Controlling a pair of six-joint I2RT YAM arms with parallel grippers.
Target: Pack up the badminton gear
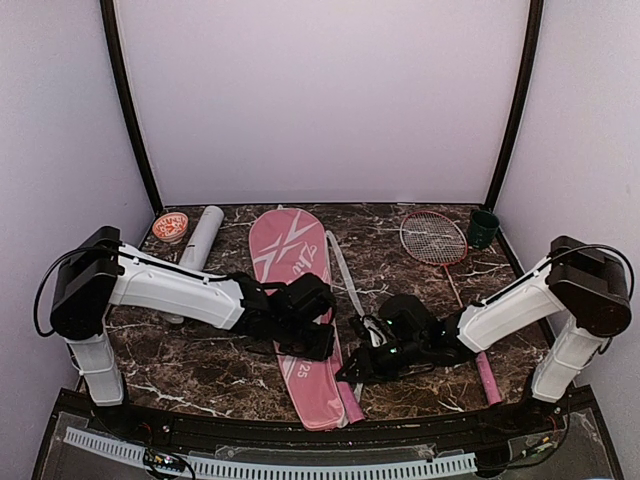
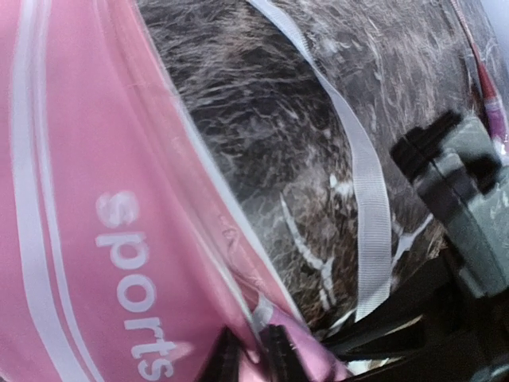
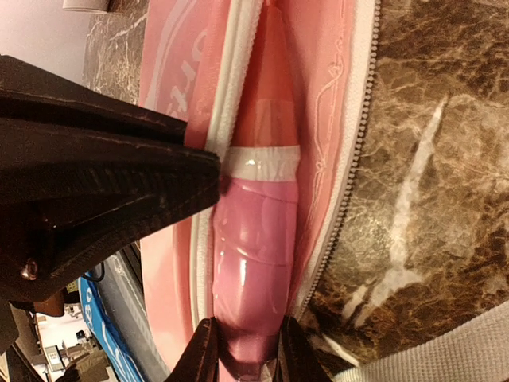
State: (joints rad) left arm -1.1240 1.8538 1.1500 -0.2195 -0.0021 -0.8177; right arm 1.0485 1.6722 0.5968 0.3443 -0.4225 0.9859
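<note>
Pink racket-shaped fabric bag [image 1: 285, 255] — lies lengthwise at the centre of the dark marble-patterned bench [image 1: 190, 365], narrow end toward the arm bases, with its white webbing strap [image 1: 343, 272] trailing along its right side.

Left tool [image 1: 312, 335]: sits over the bag's lower right edge. In the left wrist view its fingertips [image 2: 227, 360] stand close together with the bag's pink edge pinched between them.

Right tool [image 1: 362, 362]: sits just right of the bag's narrow end. In the right wrist view its fingers [image 3: 296, 350] are clamped on either side of a pink-wrapped racket handle [image 3: 254, 263]. This handle lies inside the bag's unzipped opening, between the two white zipper rows.

Red-framed racket [image 1: 433, 237] — lies on the bench at right rear, its head beside a small dark green cup [image 1: 483, 228] and its pink handle running toward the near edge beside the right arm.

Long white cardboard tube [image 1: 202, 240]: lies at left rear, apart from the bag, beside a small round red-rimmed object [image 1: 170, 226] that cannot be identified.
</note>
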